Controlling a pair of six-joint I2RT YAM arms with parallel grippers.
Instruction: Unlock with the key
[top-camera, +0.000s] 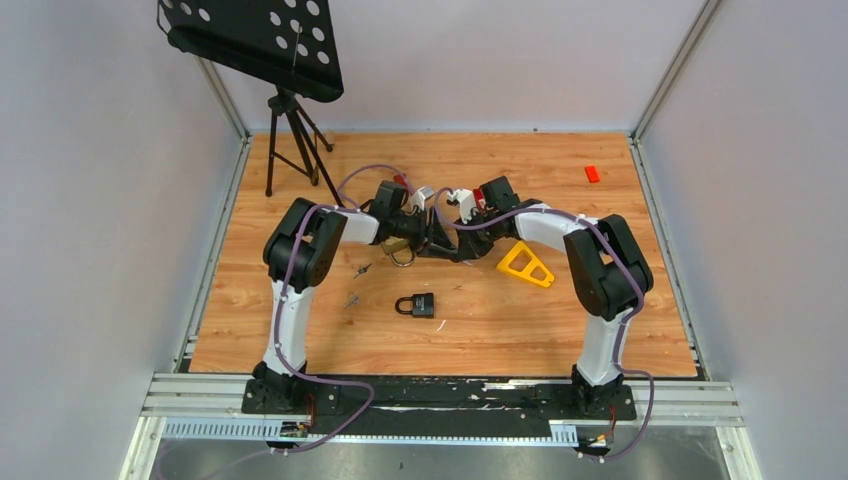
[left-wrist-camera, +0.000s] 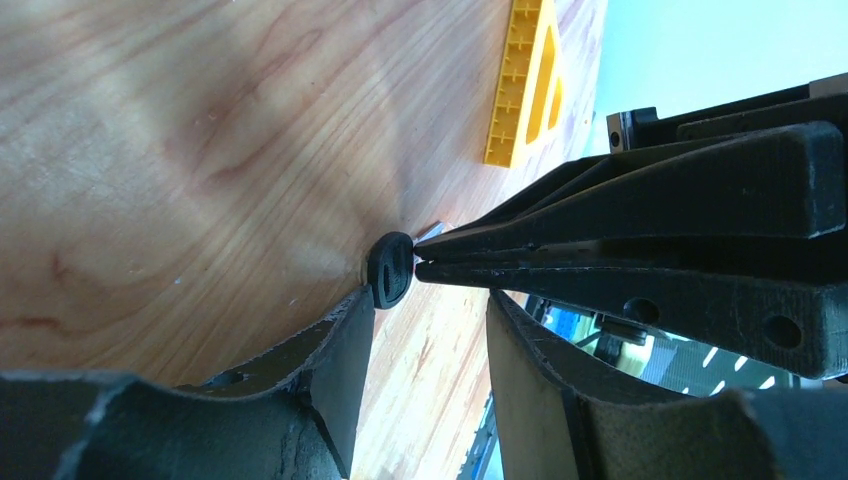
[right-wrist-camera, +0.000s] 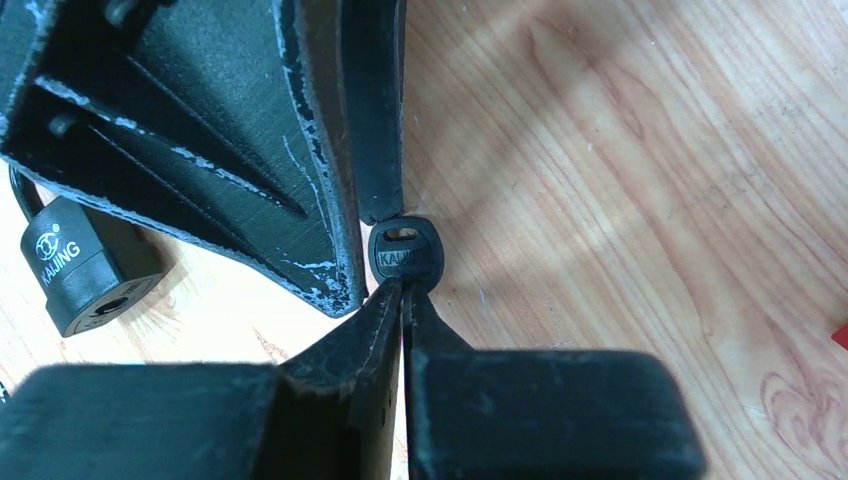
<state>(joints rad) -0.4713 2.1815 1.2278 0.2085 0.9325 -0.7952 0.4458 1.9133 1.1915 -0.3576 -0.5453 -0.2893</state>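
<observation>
A small key with a black head (right-wrist-camera: 405, 255) is pinched by its blade in my right gripper (right-wrist-camera: 403, 285), which is shut on it just above the wooden table. My left gripper (left-wrist-camera: 428, 305) faces it with jaws apart; one of its fingertips (left-wrist-camera: 355, 310) touches the key head (left-wrist-camera: 390, 268) and the other stands clear. A black padlock (top-camera: 417, 305) lies flat on the table nearer the arm bases, apart from both grippers, and shows again in the right wrist view as the padlock (right-wrist-camera: 85, 275) at the left. From above, left gripper (top-camera: 418, 237) and right gripper (top-camera: 452, 245) meet at mid-table.
A yellow triangular piece (top-camera: 526, 263) lies right of the grippers. Two loose keys (top-camera: 358, 270) lie left of the padlock, and a brass object (top-camera: 397, 246) sits under the left wrist. A red block (top-camera: 592, 173) is at the back right, a black music stand (top-camera: 285, 105) at the back left.
</observation>
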